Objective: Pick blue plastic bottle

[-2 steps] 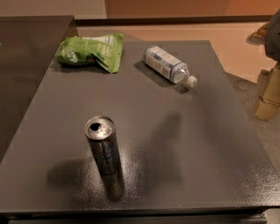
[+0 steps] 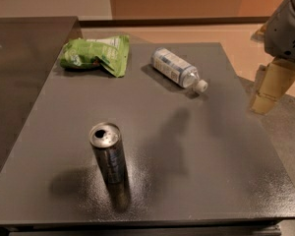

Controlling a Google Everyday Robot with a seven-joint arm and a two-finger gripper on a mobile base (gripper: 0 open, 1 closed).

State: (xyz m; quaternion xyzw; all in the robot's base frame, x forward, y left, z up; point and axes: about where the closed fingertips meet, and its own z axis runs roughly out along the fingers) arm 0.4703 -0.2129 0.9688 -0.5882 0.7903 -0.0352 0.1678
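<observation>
The blue plastic bottle [image 2: 177, 69] lies on its side at the far middle of the dark grey table [image 2: 211, 161], its white cap pointing toward the right front. It has a pale blue-and-white label. My gripper [image 2: 268, 91] hangs at the right edge of the view, above the table's right side, to the right of the bottle and apart from it. Only its tan fingers and the grey wrist above them show. It holds nothing.
A silver drink can [image 2: 108, 154] stands upright at the near middle-left. A green snack bag [image 2: 96, 53] lies at the far left. A second dark surface [image 2: 19, 58] adjoins on the left. Beige floor lies beyond the table's far and right edges.
The gripper has shifted slightly left and toward the far side at the right edge. The bottle, can and bag have not moved.
</observation>
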